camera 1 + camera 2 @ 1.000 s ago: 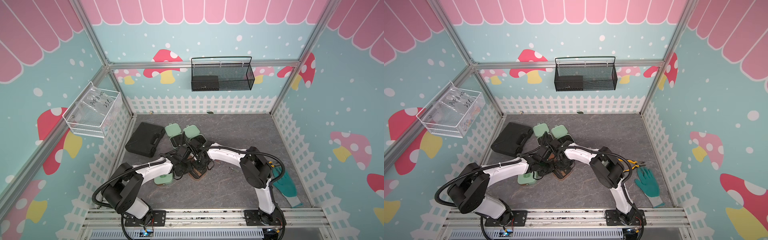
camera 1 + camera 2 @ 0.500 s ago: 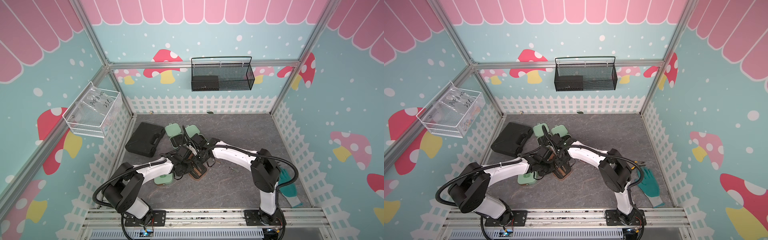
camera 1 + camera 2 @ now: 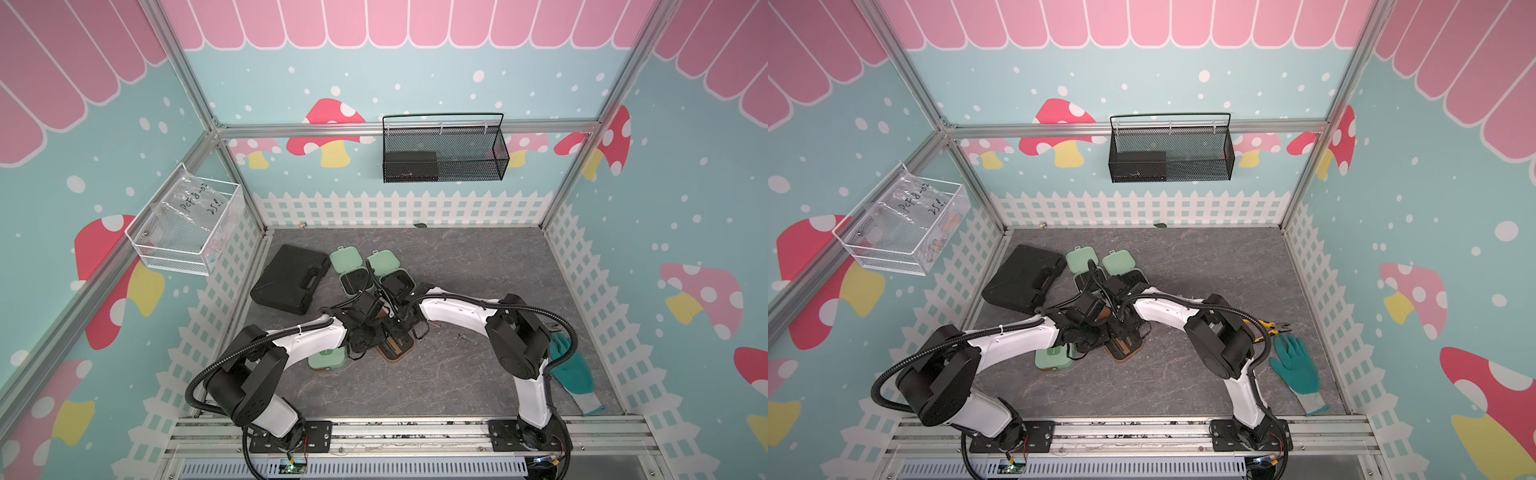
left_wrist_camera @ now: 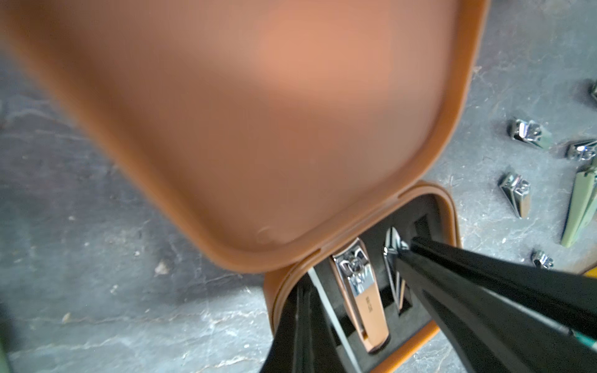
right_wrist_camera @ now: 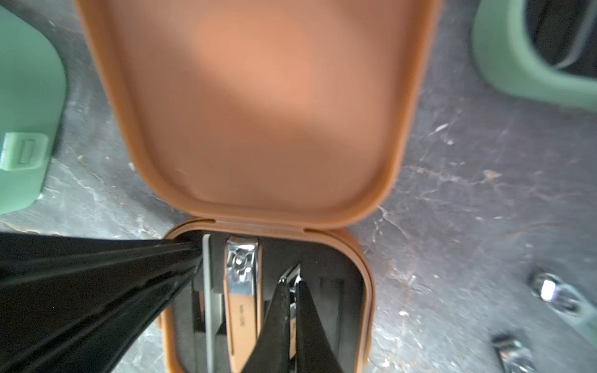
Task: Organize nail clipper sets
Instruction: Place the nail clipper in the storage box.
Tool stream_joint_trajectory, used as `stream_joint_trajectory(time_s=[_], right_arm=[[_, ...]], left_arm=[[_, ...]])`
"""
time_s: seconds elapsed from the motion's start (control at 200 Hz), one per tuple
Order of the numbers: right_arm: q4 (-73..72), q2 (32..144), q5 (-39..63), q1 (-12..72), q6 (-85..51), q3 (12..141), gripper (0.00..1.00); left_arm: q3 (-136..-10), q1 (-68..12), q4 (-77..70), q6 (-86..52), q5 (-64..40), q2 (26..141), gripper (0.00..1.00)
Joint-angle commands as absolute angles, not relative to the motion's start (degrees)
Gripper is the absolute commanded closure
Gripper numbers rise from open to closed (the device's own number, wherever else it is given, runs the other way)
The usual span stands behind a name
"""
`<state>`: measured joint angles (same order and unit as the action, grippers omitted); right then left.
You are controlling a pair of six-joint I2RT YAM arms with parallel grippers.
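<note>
On the worktop [image 3: 478,270], the handled case [image 3: 291,279] lies rear left, two open clipper cases [image 3: 351,270] just right of it. Before them sits a third open case [image 3: 401,353], a closed case [image 3: 328,359] at its left; inside, nail file [image 5: 208,290], large clipper [image 5: 242,290] and small clipper [image 5: 290,274] side by side. Loose clippers [image 4: 515,193] lie to its right. Glove [image 3: 1296,370] front right, pliers [image 3: 1273,326] behind it.

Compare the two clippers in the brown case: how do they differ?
Size: the large clipper is wider than the small clipper. Pose: large clipper lies flat, lever up; small clipper is turned on edge. State: large clipper is free; the right claw pinches the small clipper. Both have silver heads.
</note>
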<state>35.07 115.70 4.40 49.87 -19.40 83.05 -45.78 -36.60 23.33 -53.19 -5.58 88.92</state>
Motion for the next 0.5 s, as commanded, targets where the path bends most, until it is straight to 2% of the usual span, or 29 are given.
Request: stream_joint_trajectory(time_s=[0.0, 0.18, 0.495], right_arm=[[35.47, 117.83, 5.83, 51.5, -19.41, 79.43, 0.92], [35.23, 115.95, 5.69, 51.49, -19.87, 78.1, 0.89], [32.47, 116.19, 6.79, 51.5, -21.88, 73.2, 0.9]], left_arm=[[-44.54, -37.01, 25.93, -52.65, -4.33, 90.15, 1.0], [-44.81, -37.04, 25.93, -52.73, -4.47, 90.35, 1.0], [-44.47, -37.03, 25.92, -52.82, -4.42, 89.87, 1.0]])
